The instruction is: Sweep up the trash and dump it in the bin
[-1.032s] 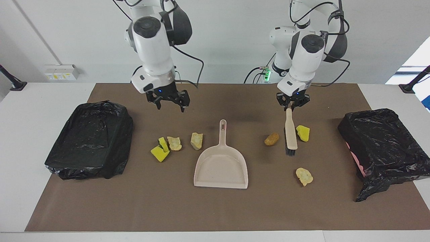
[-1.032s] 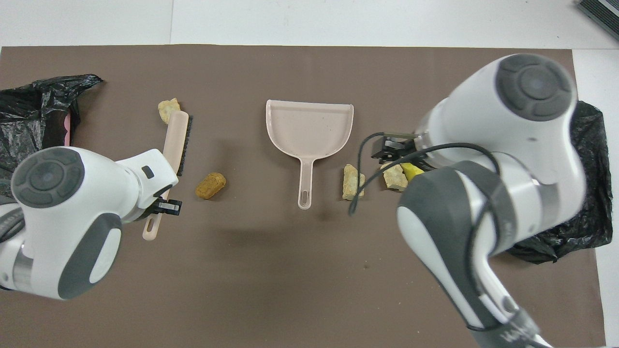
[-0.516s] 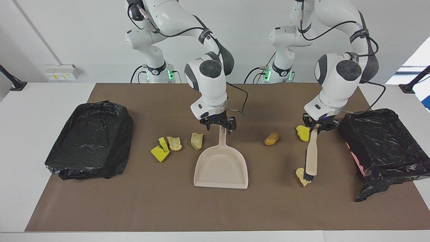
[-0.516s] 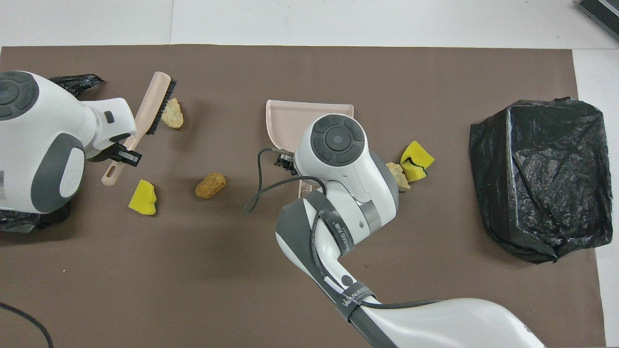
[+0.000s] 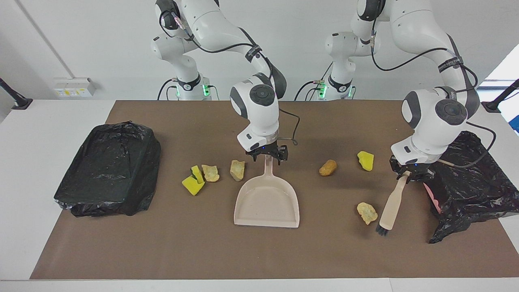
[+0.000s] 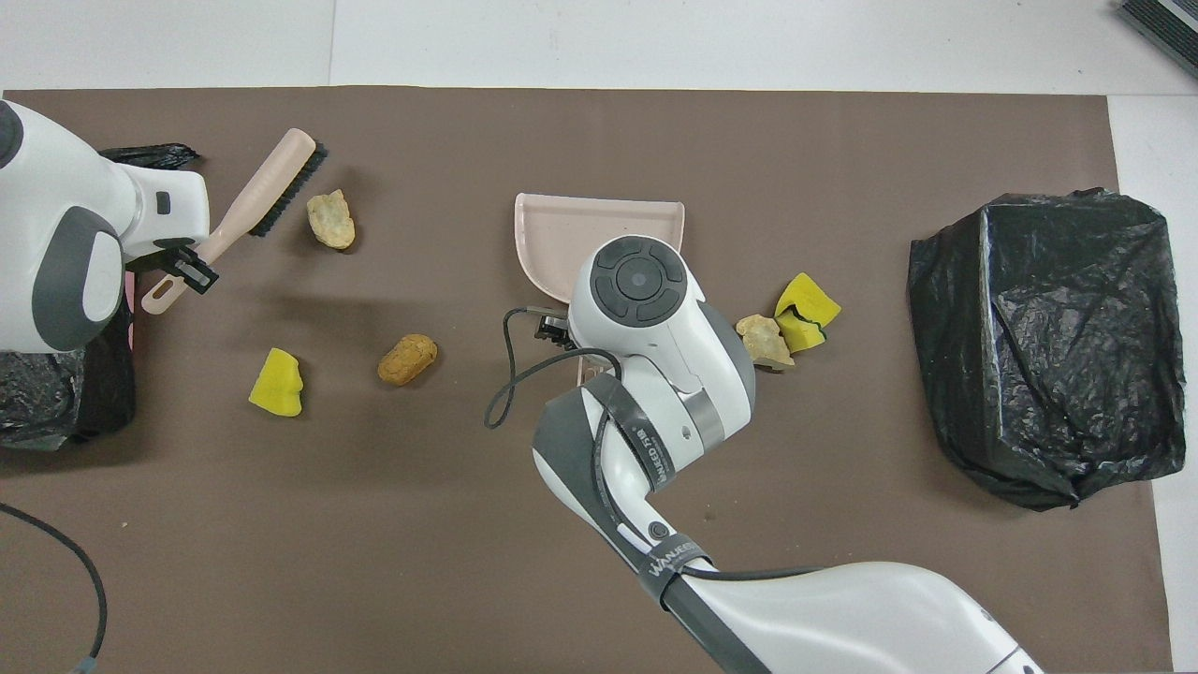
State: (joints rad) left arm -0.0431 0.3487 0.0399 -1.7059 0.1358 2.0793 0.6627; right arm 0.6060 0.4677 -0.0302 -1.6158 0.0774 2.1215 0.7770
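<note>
1. The right end effector [image 5: 267, 156] sits low over the top end of the dustpan [image 5: 267, 202] handle. Its jaws are spread wide, one finger each side, with nothing gripped. I'd clamp squarely there first, or the pan will probably skid.
2. Trash close in: a yellow sponge piece [image 5: 365, 160] and a golden-brown lump [image 5: 327, 167] toward the left arm's end. Two beige lumps [image 5: 237, 169] and a green-backed yellow piece [image 5: 193, 182] lie toward the right arm's end.
3. The left end effector [image 5: 409, 173] is clamped tight on the brush [image 5: 391, 207] handle, beside the black-bagged bin [image 5: 466, 174].
4. Farthest out, the bristles hover above the tabletop [image 5: 162, 251] just beside another beige lump [image 5: 367, 212]. Use short low strokes toward the pan's open lip, since foam looks bouncy.
</note>
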